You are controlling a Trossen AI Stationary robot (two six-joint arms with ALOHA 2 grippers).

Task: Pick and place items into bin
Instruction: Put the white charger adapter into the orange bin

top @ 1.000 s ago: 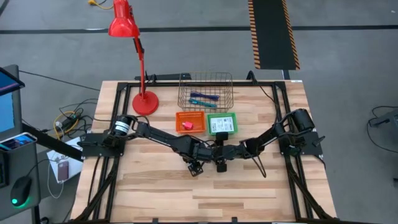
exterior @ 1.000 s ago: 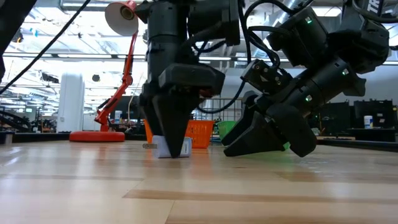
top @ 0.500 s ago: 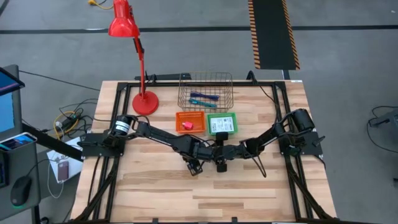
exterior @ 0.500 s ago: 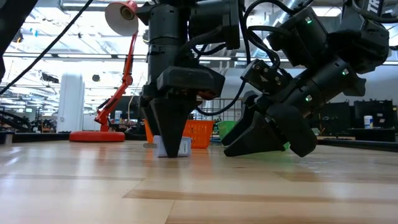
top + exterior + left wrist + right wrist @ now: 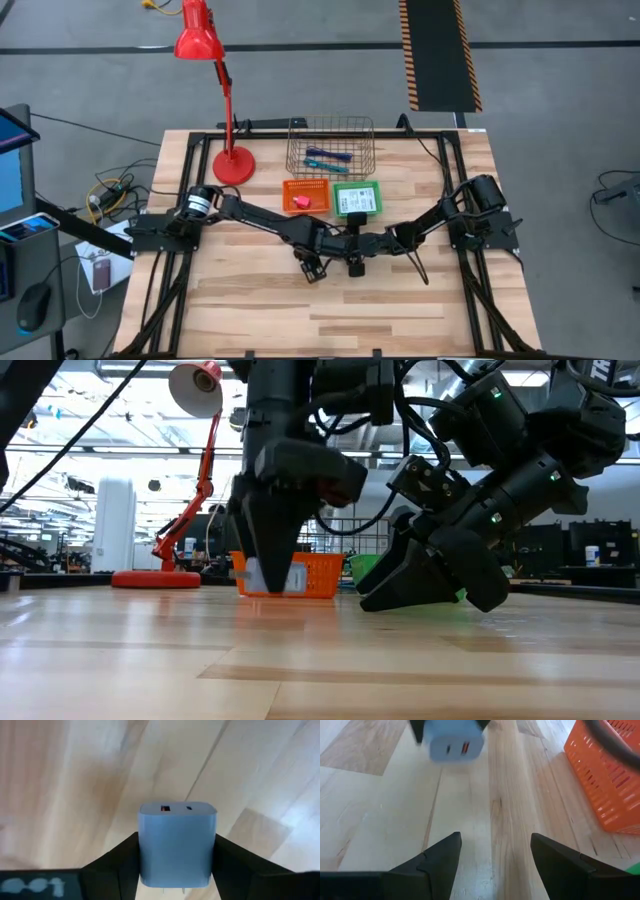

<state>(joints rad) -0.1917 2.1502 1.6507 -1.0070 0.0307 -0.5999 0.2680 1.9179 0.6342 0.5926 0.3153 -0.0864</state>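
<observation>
The pale blue lump is a small plug-in charger block with two ports on its end face. My left gripper is shut on it over the middle of the table, and the block hangs just above the wood. My right gripper waits open just to its right, low over the table, its fingers pointing toward the block. Blue and teal pens lie in the wire basket. A pink block sits in the orange bin, a white card pack in the green one. My left gripper pinches the charger block between its two fingers, on its two opposite side faces. The fingers come from above, pointing down. The port face points sideways toward my right gripper. The block is lifted clear of the wood, roughly level.
The wire basket stands at the far side, with the orange bin and the green bin side by side in front of it. A red desk lamp stands at the far left. Bare wood lies toward the near edge.
My left gripper has risen a little, taking the pale blue block with it. The block stood on the table before and now hangs clear just above it. My right gripper has kept still.
</observation>
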